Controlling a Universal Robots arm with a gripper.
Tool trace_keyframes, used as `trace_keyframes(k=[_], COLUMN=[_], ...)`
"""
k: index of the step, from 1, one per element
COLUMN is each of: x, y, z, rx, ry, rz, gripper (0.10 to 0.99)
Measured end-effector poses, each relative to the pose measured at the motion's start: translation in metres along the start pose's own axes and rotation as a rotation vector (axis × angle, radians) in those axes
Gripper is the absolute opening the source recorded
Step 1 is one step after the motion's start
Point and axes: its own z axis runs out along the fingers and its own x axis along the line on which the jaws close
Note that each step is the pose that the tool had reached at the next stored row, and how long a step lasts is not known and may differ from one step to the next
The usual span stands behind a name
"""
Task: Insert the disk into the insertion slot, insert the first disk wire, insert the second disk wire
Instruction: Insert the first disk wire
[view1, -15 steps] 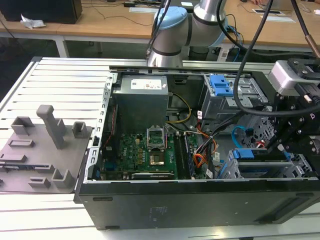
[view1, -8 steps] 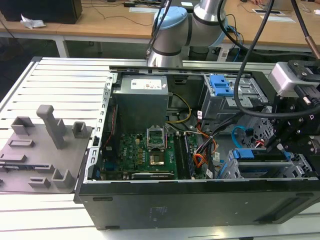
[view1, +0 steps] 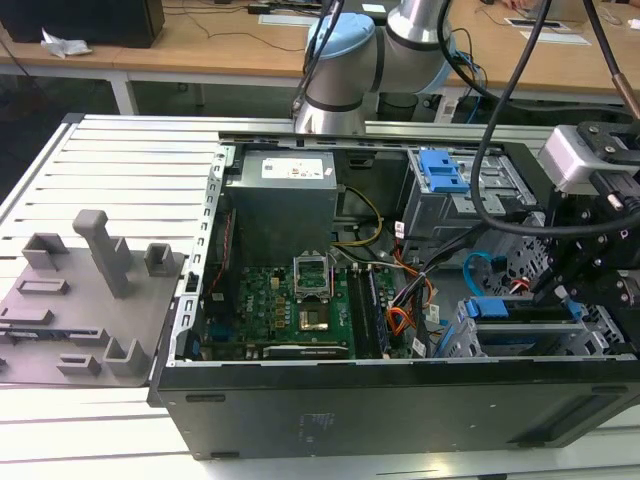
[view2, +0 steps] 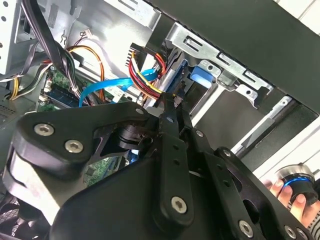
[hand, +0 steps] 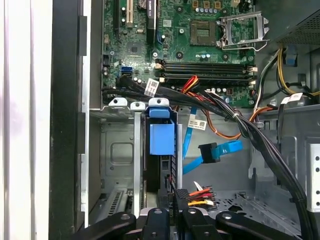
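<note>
First wire (hand: 200, 192) at the disk (hand: 162, 139) — gripper (view2: 171, 104) clenched on its plug.
Keep plug square to disk — push straight.

Bright, even indoor light with soft shadows.

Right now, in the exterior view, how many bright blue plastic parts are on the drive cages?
2. One, a latch, tops the taller cage; one, the disk caddy, sits in the insertion slot. Others may be hidden.

The disk (hand: 161, 140) sits in the insertion slot (hand: 116, 150), second disk wire (hand: 222, 149) beside it.
</note>
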Motion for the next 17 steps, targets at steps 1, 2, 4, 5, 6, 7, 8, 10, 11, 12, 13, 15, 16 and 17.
trace_keyframes(k=[1, 2, 4, 5, 6, 7, 8, 10, 11, 12, 13, 15, 16, 17], x=[0.0001, 0.0001, 0.0001, 0.0002, 0.0003, 0.0003, 0.0003, 0.0005, 0.0005, 0.0005, 0.0006, 0.0006, 0.0005, 0.0006], y=[-0.0001, -0.0002, -0.0012, -0.0016, -0.0023, -0.0029, -0.0035, -0.0045, -0.0046, -0.0046, -0.0046, -0.0047, -0.0047, -0.0047], z=[0.0007, 0.0014, 0.0022, 0.0025, 0.0032, 0.0039, 0.0048, 0.0073, 0.0080, 0.0086, 0.0087, 0.0089, 0.0100, 0.0097], rx=[0.000, 0.000, -0.001, -0.001, -0.002, -0.003, -0.003, -0.005, -0.006, -0.006, -0.006, -0.006, -0.007, -0.006], ry=[-0.0020, -0.0036, -0.0049, -0.0052, -0.0052, -0.0052, -0.0047, -0.0054, -0.0055, -0.0054, -0.0055, -0.0058, -0.0086, -0.0075], rz=[0.000, 0.000, 0.000, 0.000, 0.000, 0.000, 0.000, 0.000, 0.000, 0.000, 0.000, 0.000, 0.000, 0.000], gripper=[0.169, 0.169, 0.169, 0.169, 0.169, 0.169, 0.169, 0.169, 0.169, 0.169, 0.169, 0.169, 0.169, 0.243])
